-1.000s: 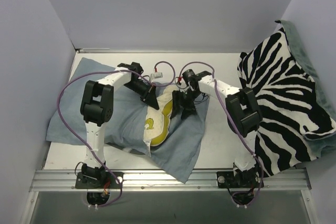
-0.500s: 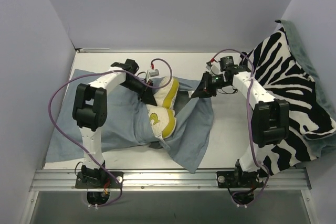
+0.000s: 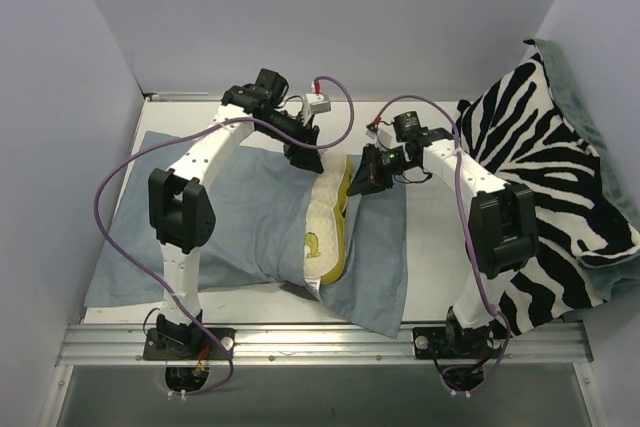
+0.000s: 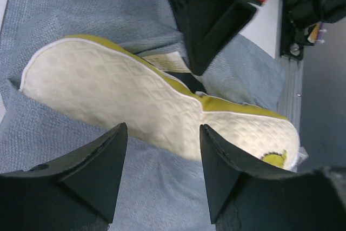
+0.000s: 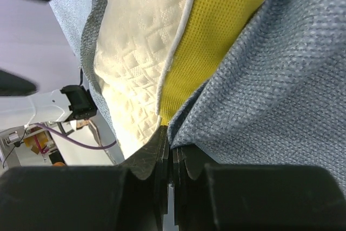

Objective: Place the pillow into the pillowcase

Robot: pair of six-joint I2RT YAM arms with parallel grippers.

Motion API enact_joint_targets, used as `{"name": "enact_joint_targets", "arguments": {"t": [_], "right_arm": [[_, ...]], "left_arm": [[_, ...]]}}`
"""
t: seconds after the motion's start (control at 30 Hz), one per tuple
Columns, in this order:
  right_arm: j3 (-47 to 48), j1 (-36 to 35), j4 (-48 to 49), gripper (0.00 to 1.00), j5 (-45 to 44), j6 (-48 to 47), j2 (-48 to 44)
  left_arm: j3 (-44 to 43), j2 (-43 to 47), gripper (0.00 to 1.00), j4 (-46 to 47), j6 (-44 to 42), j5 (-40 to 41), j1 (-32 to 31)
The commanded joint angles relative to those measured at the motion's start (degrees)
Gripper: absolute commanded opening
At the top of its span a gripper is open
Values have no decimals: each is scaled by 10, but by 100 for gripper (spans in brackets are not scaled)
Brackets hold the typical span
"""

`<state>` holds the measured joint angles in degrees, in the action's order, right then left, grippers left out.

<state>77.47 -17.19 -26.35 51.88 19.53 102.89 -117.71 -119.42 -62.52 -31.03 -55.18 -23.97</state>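
My right gripper (image 5: 170,143) pinches the pillowcase (image 3: 240,209) edge beside the pillow (image 3: 327,219). My left gripper (image 4: 162,133) hangs spread wide above it.

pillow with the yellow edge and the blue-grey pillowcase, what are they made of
Cream-white elongated pillow: matte knit fabric, embossed with diamond dimples; its yellow edge band looks like fine mesh. Limp blue-grey pillowcase: matte woven cloth, possibly cotton, coarse grainy weave showing.
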Motion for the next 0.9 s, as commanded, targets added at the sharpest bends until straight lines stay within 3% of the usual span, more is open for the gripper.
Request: {"name": "enact_joint_targets", "arguments": {"t": [0.0, 0.07, 0.17, 0.23, 0.27, 0.3, 0.33, 0.4, 0.5, 0.63, 0.7, 0.8, 0.87], "right_arm": [[25, 3, 2, 0, 22, -8, -8], [23, 1, 1, 0, 22, -11, -13], [22, 1, 1, 0, 24, -11, -18], [20, 6, 1, 0, 26, -10, -22], [19, 8, 1, 0, 24, -10, -25], [18, 10, 0, 0, 22, -11, -26], [15, 17, 1, 0, 20, -10, -26], [12, 27, 1, 0, 11, -11, -21], [36, 51, -1, 0, -9, -13, 4], [112, 69, 3, 0, -19, 10, 49], [147, 66, 19, 0, -7, 20, 53], [159, 49, 43, 0, 32, 40, 38], [152, 32, 45, 0, 62, 39, 6]], "left_arm": [[-21, -44, 64, 66, 60, 49, -25], [-17, -63, 81, 104, 74, 99, -49], [-22, -97, 80, 142, 103, 179, -70], [-24, -115, 74, 142, 104, 190, -70], [-20, -123, 67, 143, 100, 208, -71], [-10, -125, 46, 140, 95, 212, -71], [-4, -124, 34, 135, 72, 203, -70], [19, -111, 0, 88, 28, 106, -51], [84, -49, 0, 20, -92, -38, -14], [134, -23, 0, -229, -409, -13, -31], [150, -34, 0, -241, -426, -3, -43], [164, -42, 0, -169, -376, 9, -61], [127, -74, 0, -141, -338, 16, -67]]}}
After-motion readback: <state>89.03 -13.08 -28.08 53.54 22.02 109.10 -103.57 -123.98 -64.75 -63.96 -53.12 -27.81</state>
